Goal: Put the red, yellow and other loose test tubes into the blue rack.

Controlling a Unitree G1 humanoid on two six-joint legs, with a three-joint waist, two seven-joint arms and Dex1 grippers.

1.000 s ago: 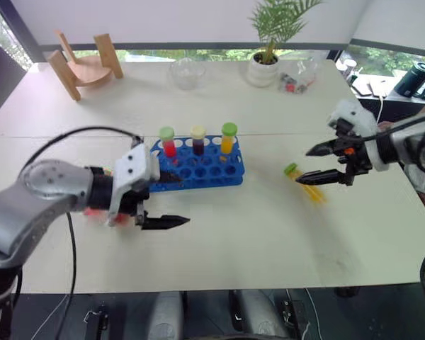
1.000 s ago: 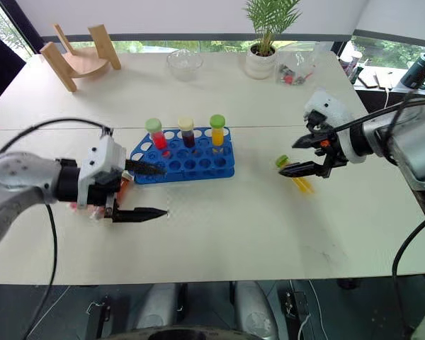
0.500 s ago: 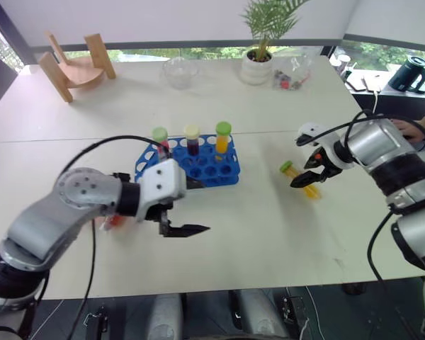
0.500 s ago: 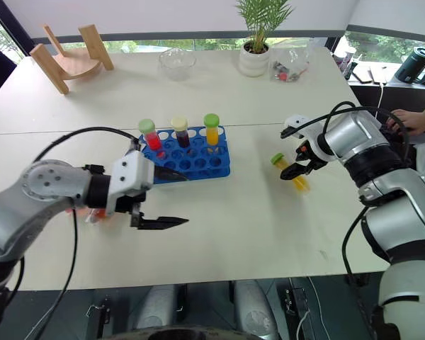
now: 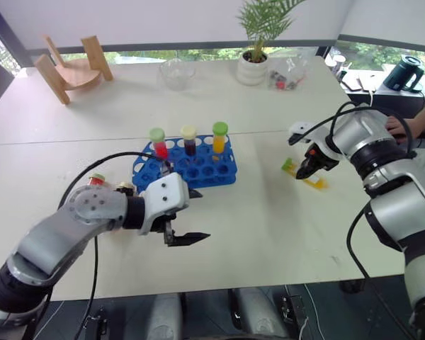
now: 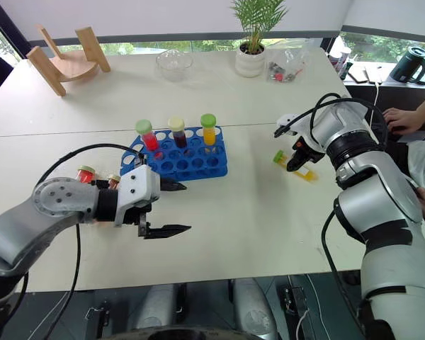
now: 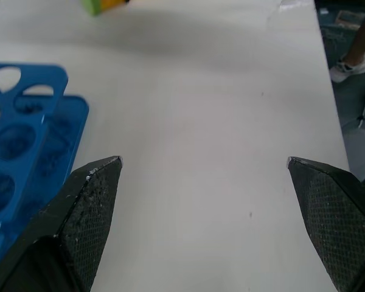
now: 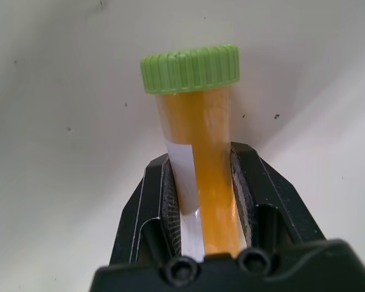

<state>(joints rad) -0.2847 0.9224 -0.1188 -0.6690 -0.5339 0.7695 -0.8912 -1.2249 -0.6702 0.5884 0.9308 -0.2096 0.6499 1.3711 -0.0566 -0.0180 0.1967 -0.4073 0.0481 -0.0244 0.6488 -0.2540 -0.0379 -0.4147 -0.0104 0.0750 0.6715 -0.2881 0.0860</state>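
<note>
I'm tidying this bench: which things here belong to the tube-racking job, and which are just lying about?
Job: blue rack; yellow tube in right gripper; loose red tube; left gripper.
Lying about: potted plant; glass bowl; wooden stand; kettle.

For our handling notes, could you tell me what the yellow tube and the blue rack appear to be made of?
Yellow tube: seemingly clear plastic, since the yellow liquid shows through; ridged green cap, white label strip.
Blue rack: likely moulded plastic, with uniform opaque blue colour, a slight sheen and round holes.
</note>
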